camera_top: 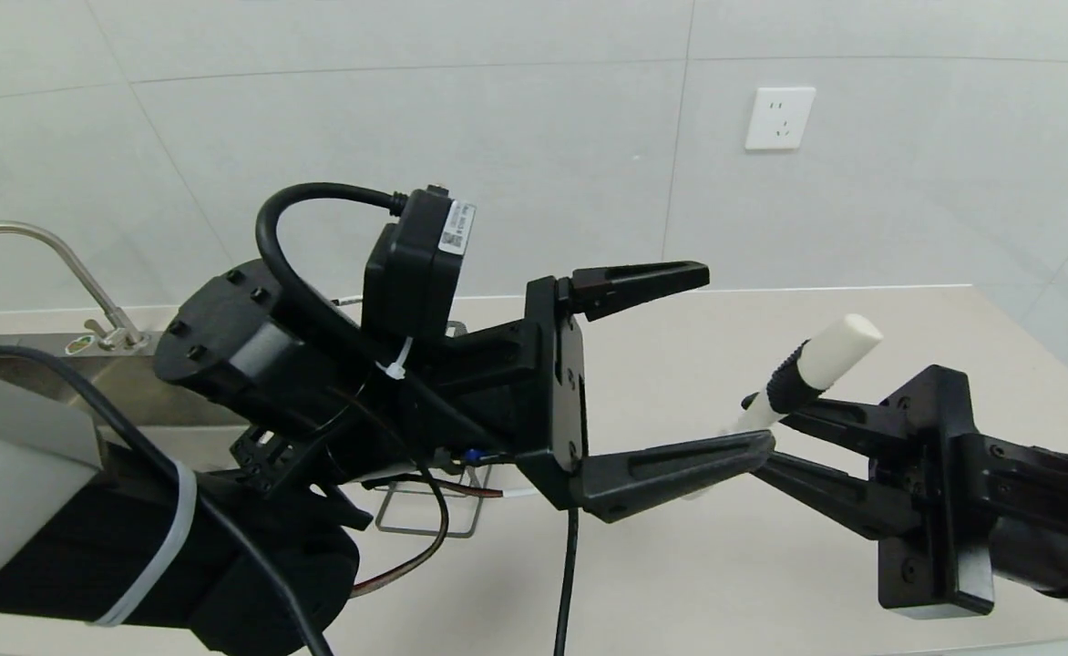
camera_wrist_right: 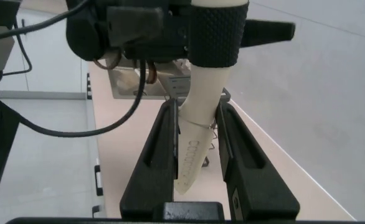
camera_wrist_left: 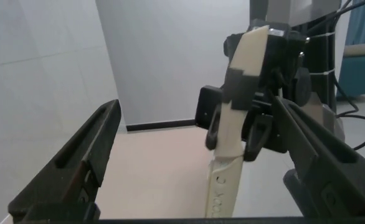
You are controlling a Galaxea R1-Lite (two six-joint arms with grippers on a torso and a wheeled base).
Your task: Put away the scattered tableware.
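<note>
Though the right gripper (camera_top: 757,430) clamps it between closed fingers, the stiff, light-looking cream utensil with black ribbed collar (camera_top: 839,351) seems slick; the left gripper (camera_top: 739,357), fingers open, should take the collar.

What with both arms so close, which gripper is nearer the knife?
Right. The right gripper is shut on the knife; the left gripper stands open just short of it.

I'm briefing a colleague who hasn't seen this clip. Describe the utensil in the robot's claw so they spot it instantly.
Find the beige counter along the tiled wall. Above its right half, the right claw is shut on the utensil. The hardware around it is black; it alone is cream, with a black textured band round the handle and small holes in its flat end.
</note>
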